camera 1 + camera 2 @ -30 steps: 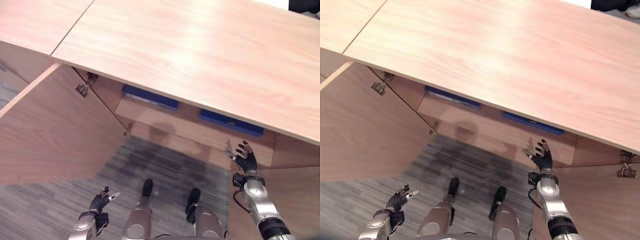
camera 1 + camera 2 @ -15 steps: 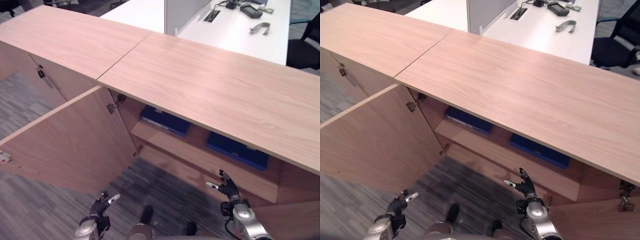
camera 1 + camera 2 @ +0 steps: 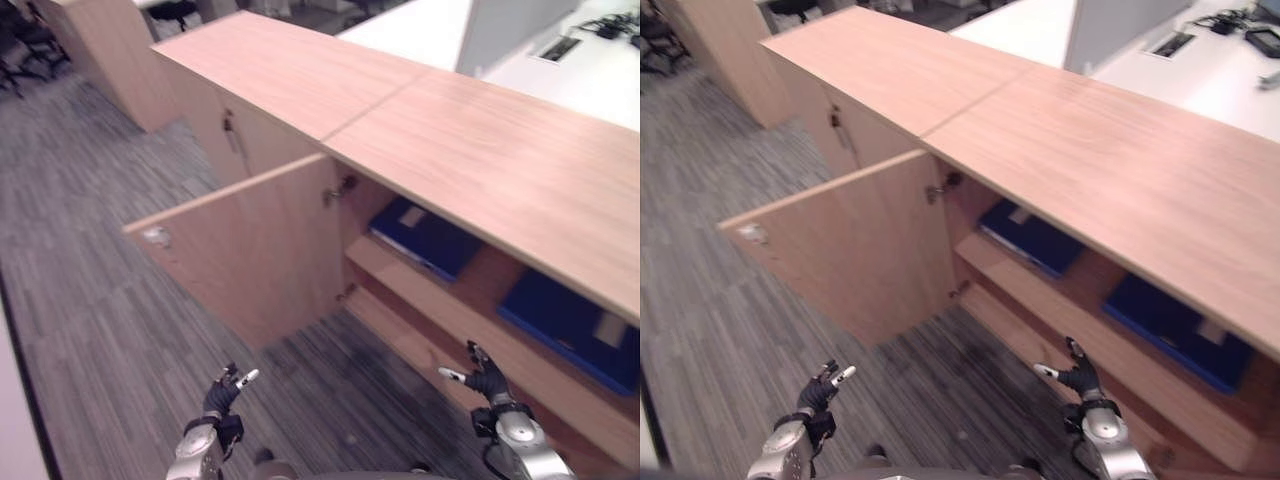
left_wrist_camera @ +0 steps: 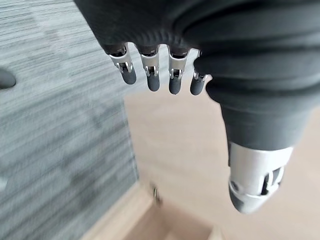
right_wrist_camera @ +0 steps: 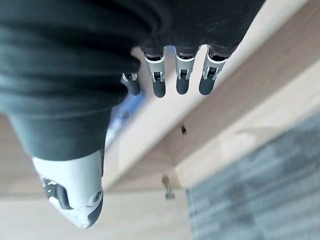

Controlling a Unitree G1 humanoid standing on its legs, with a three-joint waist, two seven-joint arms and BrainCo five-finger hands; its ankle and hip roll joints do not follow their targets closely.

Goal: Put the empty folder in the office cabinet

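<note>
Facing the office cabinet (image 3: 470, 150), door (image 3: 250, 250) swung wide, blue folders (image 3: 1032, 237) lying flat on the shelf (image 3: 440, 305) inside. Both left hand (image 3: 225, 392) and right hand (image 3: 485, 380) low over the carpet, fingers relaxed, holding nothing. Which folder is the empty one, hard to say; placing looks done. Next up, probably shutting that door

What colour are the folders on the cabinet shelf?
Blue folders, clearest in the right eye view.
</note>
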